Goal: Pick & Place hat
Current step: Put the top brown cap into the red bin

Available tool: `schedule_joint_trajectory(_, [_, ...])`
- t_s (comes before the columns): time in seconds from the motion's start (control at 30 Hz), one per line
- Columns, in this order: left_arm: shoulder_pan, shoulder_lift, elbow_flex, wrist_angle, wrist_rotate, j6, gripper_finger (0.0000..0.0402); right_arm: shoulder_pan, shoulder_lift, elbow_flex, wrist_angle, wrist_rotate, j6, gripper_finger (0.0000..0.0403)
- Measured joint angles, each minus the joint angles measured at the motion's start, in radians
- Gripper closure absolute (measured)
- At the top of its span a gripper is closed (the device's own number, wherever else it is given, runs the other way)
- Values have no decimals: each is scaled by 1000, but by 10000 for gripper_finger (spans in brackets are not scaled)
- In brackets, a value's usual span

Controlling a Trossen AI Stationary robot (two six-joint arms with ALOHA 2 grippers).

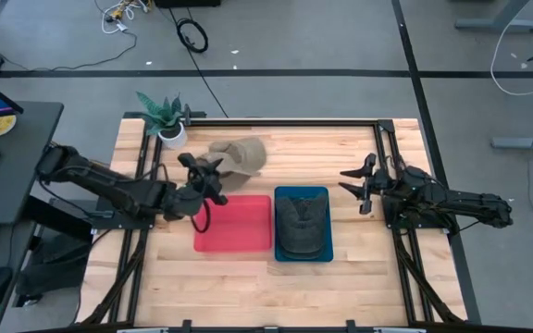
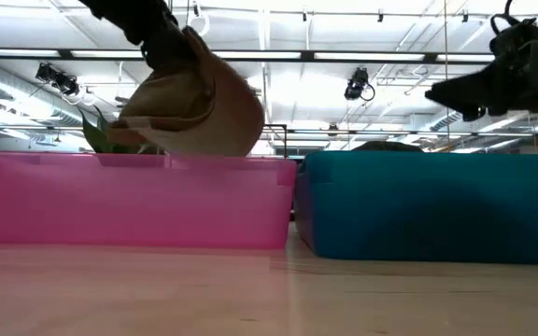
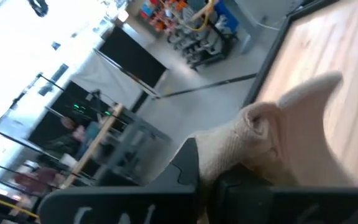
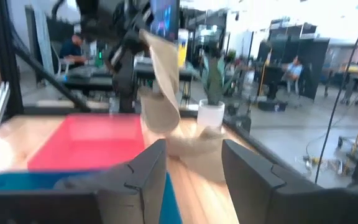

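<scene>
Seen from above, the left end effector point(image 1: 209, 176) grips a tan hat point(image 1: 240, 154) by its edge, holding it over the wooden bench point(image 1: 359, 273) just behind the red bin point(image 1: 234, 224), with a potted plant point(image 1: 164, 117) near the bench's far left corner. The low view shows what the overhead one cannot: the tan hat point(image 2: 194, 107) hangs clear above the pink-red bin's point(image 2: 134, 201) rim, off the bench, its crown drooping below the clamped fingers. In the left wrist view the fingers are pinched tight on a fold of tan hat point(image 3: 278, 143) fabric, with the bench boards running past beyond it. To the right of the red bin, touching it, sits a blue bin point(image 1: 303, 225) with a dark hat point(image 1: 301, 222) lying inside (from table height, only a sliver of its crown point(image 2: 389, 145) peeks over the blue bin point(image 2: 432, 205) wall). Further right, the right end effector point(image 1: 360, 184) hovers beside the blue bin near the bench's right rail, fingers partly open and holding nothing. Its own wrist view confirms the moderate gap between its fingers point(image 4: 143, 174) and looks across at the tan hat point(image 4: 165, 87) dangling from the other arm, the potted plant point(image 4: 213, 99) behind it, and people seated in the room beyond.
</scene>
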Motion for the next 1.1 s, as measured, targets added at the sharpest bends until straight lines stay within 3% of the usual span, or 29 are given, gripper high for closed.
schedule_joint_trajectory(0.2, [-101,0,0,153,-99,205,399,0,0,0,150,0,20,243])
schedule_joint_trajectory(0.43, [-227,0,0,369,-102,427,399,0,0,0,304,0,129,243])
schedule_joint_trajectory(0.6, [-322,0,0,429,21,529,399,0,0,0,342,-9,233,243])
schedule_joint_trajectory(0.73, [-372,1,0,455,130,559,399,1,18,0,367,-125,214,243])
schedule_joint_trajectory(0.93, [-378,1,0,573,178,556,399,25,104,0,455,-176,191,243])
schedule_joint_trajectory(1.1, [-377,1,0,568,402,515,399,60,208,4,529,-229,180,243])
